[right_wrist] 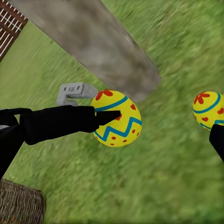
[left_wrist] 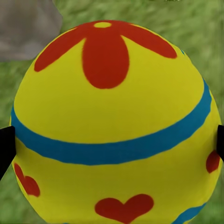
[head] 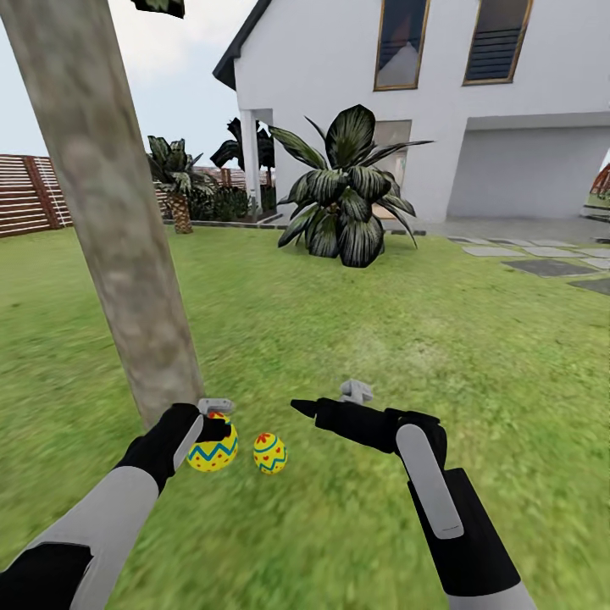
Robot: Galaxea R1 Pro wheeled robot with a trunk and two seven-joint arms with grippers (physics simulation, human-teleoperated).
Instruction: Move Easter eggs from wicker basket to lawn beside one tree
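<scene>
Sitting between the left gripper's [head: 212, 424] fingers [left_wrist: 5, 149] at the foot of the tree [head: 110, 220], one egg [head: 212, 451] is clasped low over the lawn [head: 356, 322], just beside the trunk. A second egg [head: 269, 452] lies on the grass just beside it, on the side away from the trunk. The right gripper [head: 326, 405] hovers released and holding nothing nearby over the grass, its wrist view catching a corner of the basket [right_wrist: 18, 205], with a dark broad-leaved plant [head: 343, 191] and a white house [head: 440, 102] beyond.
</scene>
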